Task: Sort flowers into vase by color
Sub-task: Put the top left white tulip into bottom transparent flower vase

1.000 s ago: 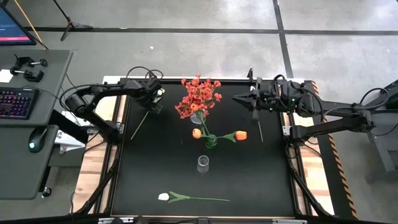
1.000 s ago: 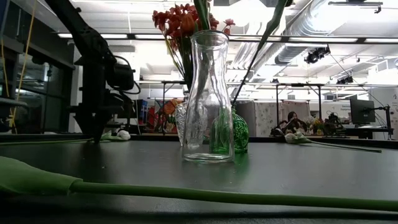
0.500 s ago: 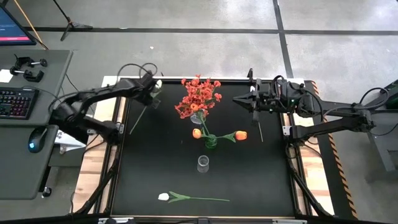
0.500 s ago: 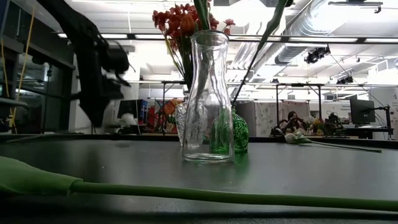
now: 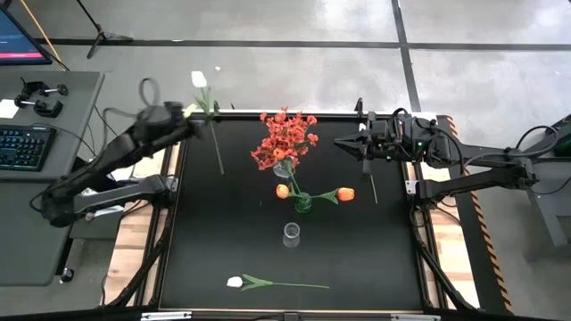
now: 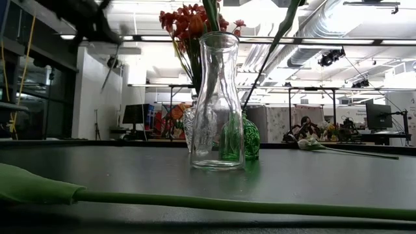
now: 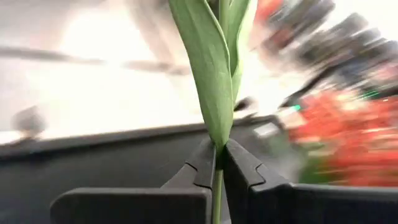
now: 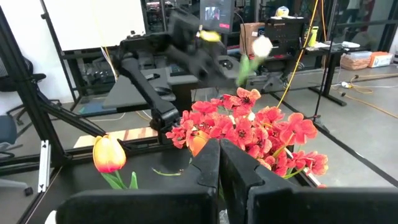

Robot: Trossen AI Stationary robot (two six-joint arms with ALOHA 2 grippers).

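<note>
On the counter, nearest the front edge, a white tulip lies flat. Behind it stand an empty clear vase, then a green vase with orange tulips, then a vase with the red blossom spray. My left fingers, raised over the far left corner, pinch the stalk of a second white tulip. My right fingers, pressed together with nothing between them, hover near the far right edge.
</note>
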